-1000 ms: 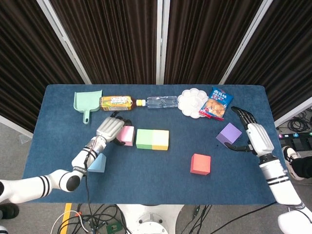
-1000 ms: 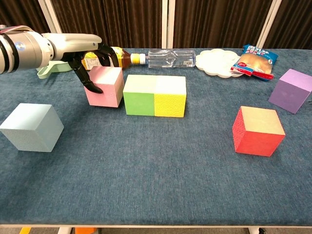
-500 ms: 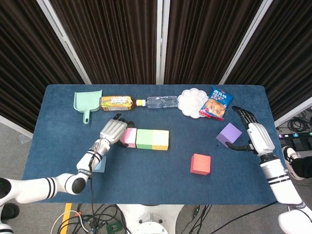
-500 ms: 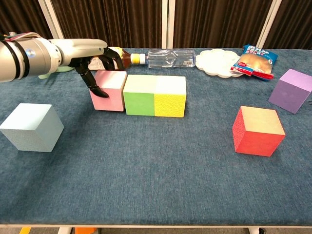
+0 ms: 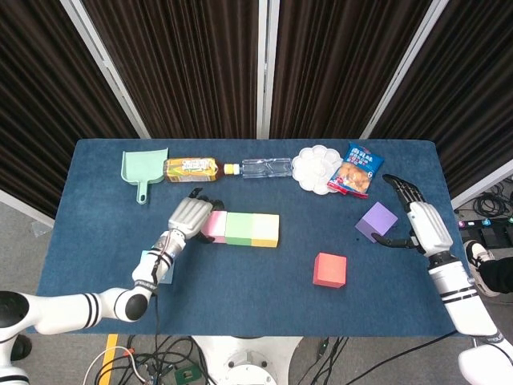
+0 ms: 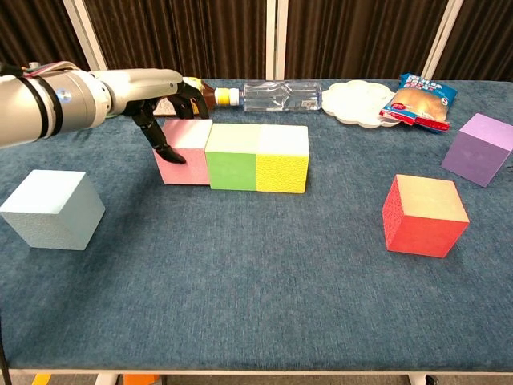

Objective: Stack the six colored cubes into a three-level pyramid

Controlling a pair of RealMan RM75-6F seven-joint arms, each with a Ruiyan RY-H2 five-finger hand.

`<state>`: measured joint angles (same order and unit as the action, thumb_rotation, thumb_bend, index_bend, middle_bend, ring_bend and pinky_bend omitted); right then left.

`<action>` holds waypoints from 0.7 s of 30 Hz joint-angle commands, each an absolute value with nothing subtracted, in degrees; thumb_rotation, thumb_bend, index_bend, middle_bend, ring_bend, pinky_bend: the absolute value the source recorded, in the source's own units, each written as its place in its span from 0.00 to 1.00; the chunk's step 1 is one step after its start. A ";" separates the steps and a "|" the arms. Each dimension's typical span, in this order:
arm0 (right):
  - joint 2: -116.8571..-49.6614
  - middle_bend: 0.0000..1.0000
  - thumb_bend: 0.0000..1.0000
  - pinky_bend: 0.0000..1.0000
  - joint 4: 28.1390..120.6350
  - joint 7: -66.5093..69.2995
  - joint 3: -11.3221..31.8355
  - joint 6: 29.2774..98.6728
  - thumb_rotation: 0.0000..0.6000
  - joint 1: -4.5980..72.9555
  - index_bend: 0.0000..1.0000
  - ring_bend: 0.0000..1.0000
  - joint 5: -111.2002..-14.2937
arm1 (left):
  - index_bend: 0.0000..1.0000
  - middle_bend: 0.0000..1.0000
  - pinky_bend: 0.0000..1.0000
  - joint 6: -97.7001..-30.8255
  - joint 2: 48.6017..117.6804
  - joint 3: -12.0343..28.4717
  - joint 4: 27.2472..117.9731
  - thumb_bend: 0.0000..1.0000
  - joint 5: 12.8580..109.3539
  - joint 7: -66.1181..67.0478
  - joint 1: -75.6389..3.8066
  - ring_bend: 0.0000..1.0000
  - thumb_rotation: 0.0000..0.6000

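With my left hand (image 6: pixel 156 100) gripping the pink cube (image 6: pixel 183 151) beside green (image 6: pixel 232 157) and yellow (image 6: pixel 282 160), I judge the base row laid, while my right hand (image 5: pixel 417 220) hangs open and blue (image 6: pixel 52 209), red (image 6: pixel 425 215) and purple (image 6: pixel 479 148) remain unstacked.

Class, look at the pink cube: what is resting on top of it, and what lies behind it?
The left hand rests over the pink cube. Behind it lies a tea bottle, partly hidden by the hand in the chest view.

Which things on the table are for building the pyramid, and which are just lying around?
For the pyramid:
pink cube, held by the left robot hand
green cube
yellow cube
red cube
purple cube
light blue cube

Just lying around:
dustpan
tea bottle
clear bottle
white palette
snack bag
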<state>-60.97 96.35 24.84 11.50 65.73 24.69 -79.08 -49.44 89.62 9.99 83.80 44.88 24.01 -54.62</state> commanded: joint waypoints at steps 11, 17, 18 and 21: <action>-60.97 0.05 0.10 0.00 96.35 24.80 11.57 65.72 1.00 24.69 0.00 0.00 -79.00 | 0.25 0.42 0.05 -50.80 91.22 9.89 82.80 0.16 44.38 25.44 -54.75 0.24 1.00; -60.96 0.05 0.10 0.00 96.25 24.93 11.58 65.79 1.00 24.61 0.00 0.00 -78.98 | 0.24 0.42 0.05 -51.00 91.66 10.13 82.86 0.16 43.97 25.99 -54.96 0.24 1.00; -60.94 0.05 0.10 0.00 96.23 25.01 11.58 65.83 1.00 24.58 0.00 0.00 -78.99 | 0.24 0.42 0.05 -51.06 91.76 10.12 82.78 0.16 43.94 26.19 -55.02 0.24 1.00; -60.90 0.05 0.10 0.00 96.16 25.16 11.60 65.92 1.00 24.51 0.00 0.00 -79.00 | 0.23 0.42 0.05 -51.07 91.90 10.07 82.76 0.16 43.81 26.54 -55.10 0.24 1.00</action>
<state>-60.90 96.17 25.15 11.60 65.91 24.52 -79.00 -51.08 91.88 10.09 82.76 43.83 26.50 -55.08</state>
